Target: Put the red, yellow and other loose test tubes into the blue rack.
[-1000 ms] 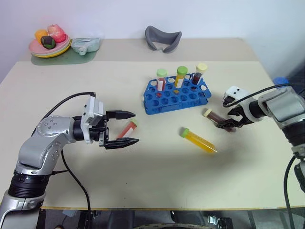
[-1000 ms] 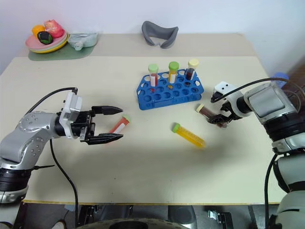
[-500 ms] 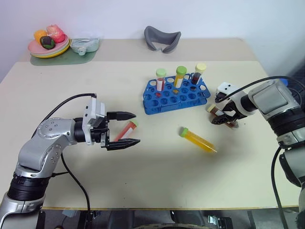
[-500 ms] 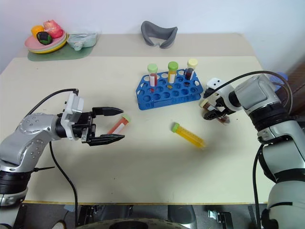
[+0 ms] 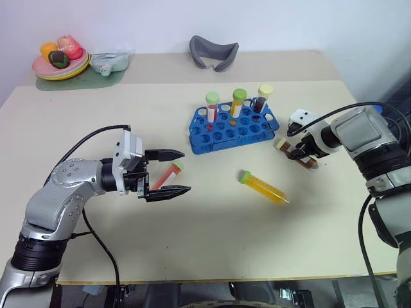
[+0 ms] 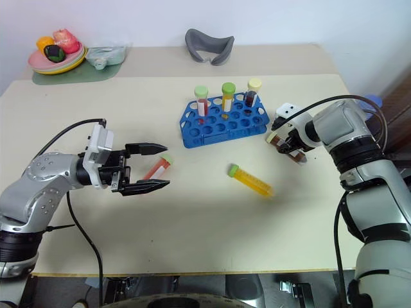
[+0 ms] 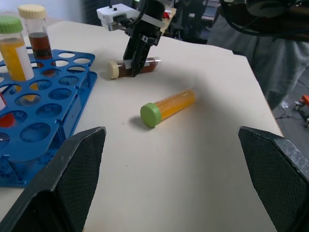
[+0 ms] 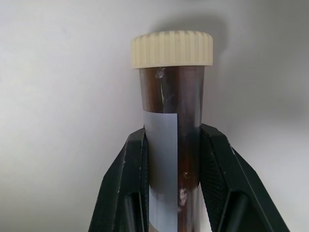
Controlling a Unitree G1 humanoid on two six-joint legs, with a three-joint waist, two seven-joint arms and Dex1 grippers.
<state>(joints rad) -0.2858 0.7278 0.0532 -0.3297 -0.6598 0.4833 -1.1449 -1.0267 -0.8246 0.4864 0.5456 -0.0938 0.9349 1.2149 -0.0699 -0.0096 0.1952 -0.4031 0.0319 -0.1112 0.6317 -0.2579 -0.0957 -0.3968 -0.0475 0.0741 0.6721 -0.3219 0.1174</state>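
Note:
The blue rack [image 5: 226, 131] stands at mid-table with three capped tubes upright in its back row. A brown tube with a cream cap [image 8: 170, 92] lies on the table right of the rack, and my right gripper [image 5: 300, 153] is shut on its middle. The yellow tube with a green cap [image 5: 263, 187] lies loose in front of the rack. The red tube with a green cap [image 5: 168, 174] lies flat on the table, well below the fingers of my open left gripper [image 5: 185, 171], which points level toward the right. The left wrist view shows the yellow tube [image 7: 169, 106] and the gripped brown tube [image 7: 133, 67].
A plate of toy fruit [image 5: 59, 61] on a green mat and a clear container [image 5: 106, 62] sit at the back left. A grey curved object [image 5: 213, 51] rests at the back centre. Bare tabletop [image 5: 212, 237] stretches along the front edge.
My right gripper has edged in toward the rack and closed its fingers on the brown tube. The left gripper has stayed where it was, open and empty above the red tube.

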